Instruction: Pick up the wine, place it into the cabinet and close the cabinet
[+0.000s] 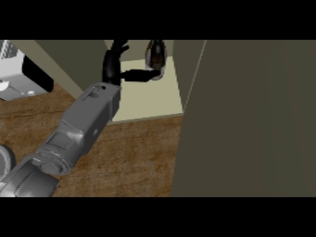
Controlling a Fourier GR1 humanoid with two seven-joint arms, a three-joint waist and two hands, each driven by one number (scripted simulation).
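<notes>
Wine (155, 54), dark glossy bottle, stands on the pale cabinet (147, 99) shelf, left robot hand (123, 69) curled at its side, thumb touching it. Olive cabinet door (256, 120) open at right. Wood-grain counter (133, 157), boxy grey toaster (9, 74) left.

From my remote station I see a brown wood-grain table (140, 157). A white toaster (9, 69) with a black side stands at its upper left corner. Lighting is dim and even, with no window in view
</notes>
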